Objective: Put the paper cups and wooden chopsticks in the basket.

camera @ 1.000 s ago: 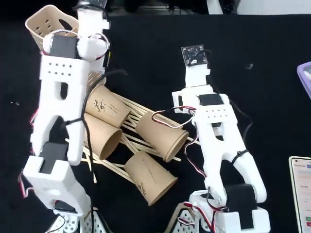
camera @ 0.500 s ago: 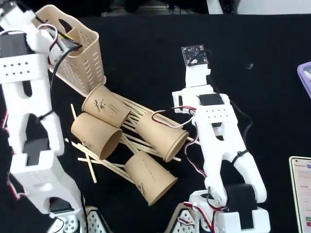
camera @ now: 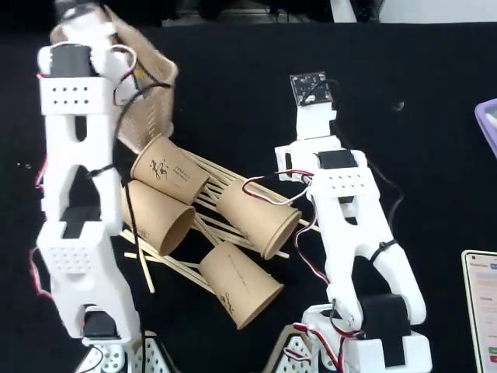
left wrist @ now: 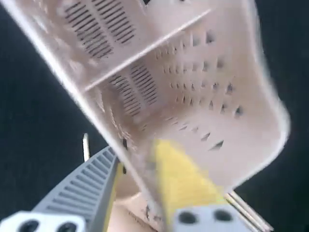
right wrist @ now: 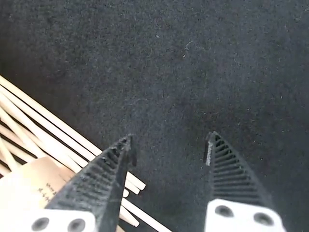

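well, the left fingers (left wrist: 91, 179) pinch the basket (left wrist: 203, 82) by its wall, holding it tilted at the far left of the surface (camera: 233, 70), just beside four cups (camera: 167, 169) lying on the chopsticks (camera: 225, 175). that thin pinch could slip, or the basket could shove the pile. the right fingers (right wrist: 108, 174) gape above the surface. the left arm (camera: 74, 179) hides much of the basket, and whether it touches a cup is unclear.

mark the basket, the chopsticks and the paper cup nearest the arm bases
basket (camera: 152, 109): high view, slotted side wall.
chopsticks (right wrist: 48, 121): right wrist view, middle of the bundle.
nearest paper cup (camera: 237, 284): high view, side of the cup.
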Controlling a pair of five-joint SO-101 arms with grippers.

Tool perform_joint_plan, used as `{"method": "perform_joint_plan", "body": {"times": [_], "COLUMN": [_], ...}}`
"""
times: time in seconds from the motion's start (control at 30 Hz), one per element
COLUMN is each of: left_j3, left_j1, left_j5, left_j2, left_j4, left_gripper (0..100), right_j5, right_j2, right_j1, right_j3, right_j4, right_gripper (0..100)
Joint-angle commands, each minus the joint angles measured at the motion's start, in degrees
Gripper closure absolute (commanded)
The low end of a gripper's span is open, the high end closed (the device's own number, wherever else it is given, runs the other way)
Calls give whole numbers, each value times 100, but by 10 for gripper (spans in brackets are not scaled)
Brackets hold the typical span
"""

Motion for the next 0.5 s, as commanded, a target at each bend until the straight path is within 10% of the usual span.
{"method": "perform_joint_plan", "body": {"times": [0.0,0.27,0.47], "left_j3": [-470,-1182,-884], "left_j1": [514,1015,787], "left_j5": [-1143,-2576,-2057], "left_j2": [-97,-70,-70], "left_j4": [-352,-448,-448], "left_gripper": [956,951,725], "right_j5": [18,9,9], "right_j2": [-286,-277,-277], "right_j1": [-35,-35,-35], "right_j3": [-40,-40,-31], "right_j4": [-132,-132,-132], "right_gripper": [759,759,759]}}
